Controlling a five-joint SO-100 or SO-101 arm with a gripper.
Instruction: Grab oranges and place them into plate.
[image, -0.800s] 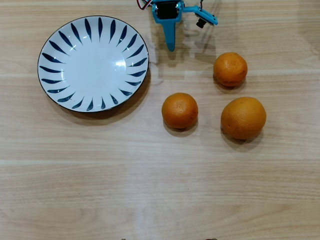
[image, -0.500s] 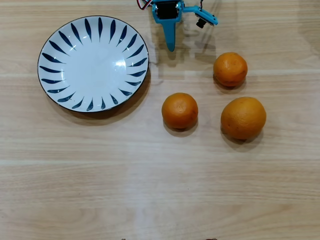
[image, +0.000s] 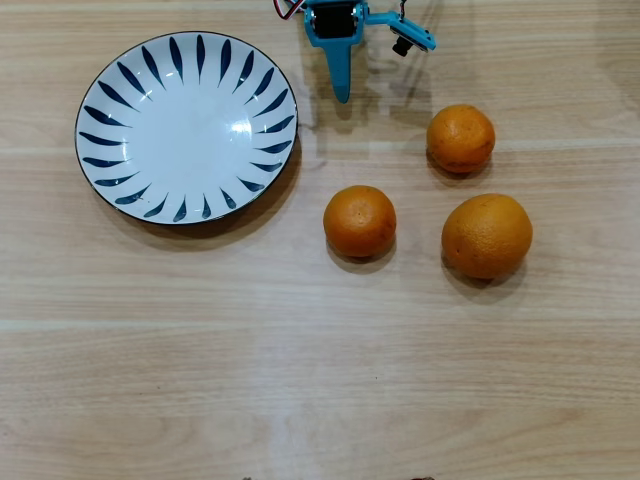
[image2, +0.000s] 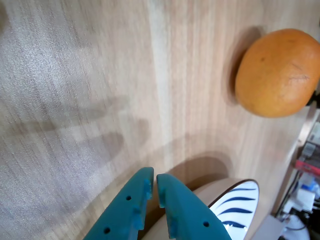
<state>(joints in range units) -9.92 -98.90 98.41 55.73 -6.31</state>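
In the overhead view three oranges lie on the wooden table: a small one (image: 360, 222) in the middle, another small one (image: 461, 138) to its upper right, and a larger, paler one (image: 487, 236) at the right. The white plate (image: 120, 100) with dark blue petal strokes sits at the upper left and holds nothing. My teal gripper (image: 341, 92) hangs at the top edge, between the plate and the oranges, touching neither. In the wrist view the gripper (image2: 154, 176) is shut with nothing in it, one orange (image2: 280, 72) lies at the upper right, and the plate's rim (image2: 237, 205) shows at the bottom.
Bare wood fills the lower half of the overhead view. In the wrist view, cluttered items (image2: 305, 170) sit past the table's edge at the right.
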